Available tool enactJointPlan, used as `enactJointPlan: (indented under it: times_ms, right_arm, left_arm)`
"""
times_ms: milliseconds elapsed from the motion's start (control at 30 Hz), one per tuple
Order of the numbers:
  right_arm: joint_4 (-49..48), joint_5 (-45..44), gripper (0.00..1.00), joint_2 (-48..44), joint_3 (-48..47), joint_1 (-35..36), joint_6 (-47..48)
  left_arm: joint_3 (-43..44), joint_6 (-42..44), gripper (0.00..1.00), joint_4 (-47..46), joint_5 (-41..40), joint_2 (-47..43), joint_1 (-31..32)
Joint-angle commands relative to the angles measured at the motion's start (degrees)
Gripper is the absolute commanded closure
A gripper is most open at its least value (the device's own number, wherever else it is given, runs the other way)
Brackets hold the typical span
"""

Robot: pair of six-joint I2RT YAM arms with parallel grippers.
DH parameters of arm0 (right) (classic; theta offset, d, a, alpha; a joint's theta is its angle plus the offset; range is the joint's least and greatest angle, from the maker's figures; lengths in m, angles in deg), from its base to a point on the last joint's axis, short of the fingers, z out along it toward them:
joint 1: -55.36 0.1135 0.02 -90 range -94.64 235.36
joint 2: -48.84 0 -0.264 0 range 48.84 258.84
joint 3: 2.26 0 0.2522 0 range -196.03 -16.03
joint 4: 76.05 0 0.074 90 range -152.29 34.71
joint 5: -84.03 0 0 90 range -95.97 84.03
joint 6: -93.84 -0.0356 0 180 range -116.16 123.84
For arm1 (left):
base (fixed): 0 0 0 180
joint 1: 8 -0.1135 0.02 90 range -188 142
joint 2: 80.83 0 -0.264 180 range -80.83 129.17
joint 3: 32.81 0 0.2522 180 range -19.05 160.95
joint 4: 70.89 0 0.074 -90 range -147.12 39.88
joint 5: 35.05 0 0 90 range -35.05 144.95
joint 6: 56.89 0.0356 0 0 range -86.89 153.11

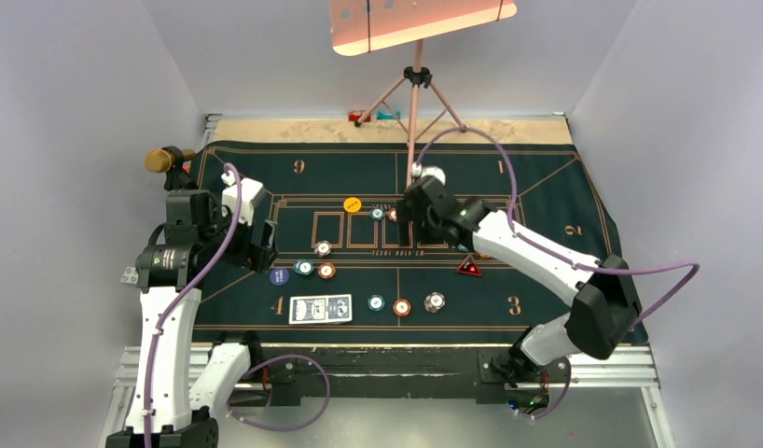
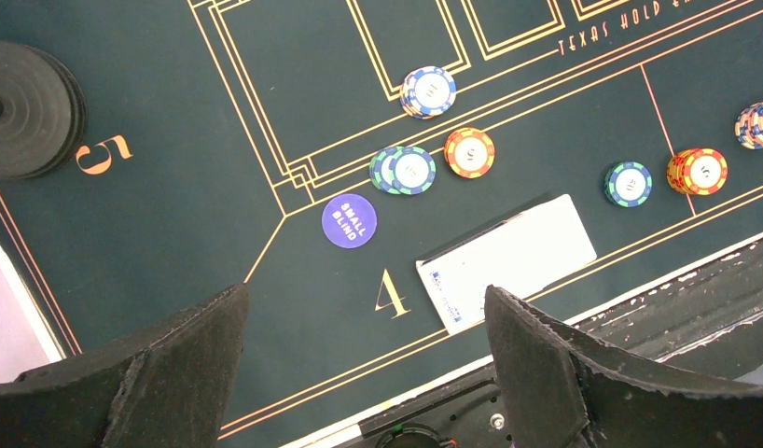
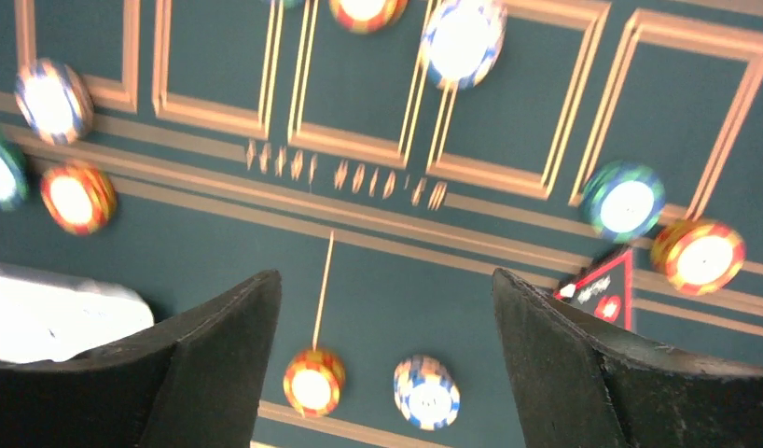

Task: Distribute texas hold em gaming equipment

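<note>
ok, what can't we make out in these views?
- Top external: right arm hides part of the mat; values on the chips too small.
- Right wrist: motion blur, lettering unreadable.
- Left wrist: chip stack cut by right edge; card deck washed out by glare.

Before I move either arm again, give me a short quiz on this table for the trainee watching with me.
1. True or false: the left pincer is gripping the cards.
2. What is printed on the blue disc? A) Big blind B) Small blind C) Dealer
3. What shape is the red marker?

Key: 1 false, it hangs open and empty above them. 2 B. 3 triangle.
</note>
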Motion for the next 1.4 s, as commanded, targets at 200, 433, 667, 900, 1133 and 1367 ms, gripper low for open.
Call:
enactJointPlan:
  times_ms: [200,433,667,900,1133,1367]
  right_arm:
    - [3.5,2.7,0.09,-8.9,19.3,9.6,-9.7]
    - [0.7,4.7,0.07,-7.2,22.5,11.5,-11.0]
    - [-1.1,3.4,0.1,-2.2,23.1,12.0,-11.6]
    - [-1.4,2.4,0.17,-1.0,25.1,12.0,-12.5]
    - [-1.9,3.6,0.36,-1.3,26.2,12.2,-13.0]
    - [-1.2,3.1,0.65,-1.7,25.5,12.3,-13.6]
  left_arm:
    - [0.9,0.8,0.0,-0.8,0.3,0.2,-0.2]
    - [1.3,0.6,0.0,-0.5,0.2,-0.1,-0.2]
    - [1.1,0.9,0.0,-0.1,-0.2,-0.4,-0.3]
    - [0.7,0.9,0.0,-0.6,-0.3,-0.3,-0.3]
    - [0.3,1.0,0.0,-1.1,-0.2,-0.2,-0.3]
    - [0.1,1.4,0.0,-1.1,-0.9,-0.8,-0.2]
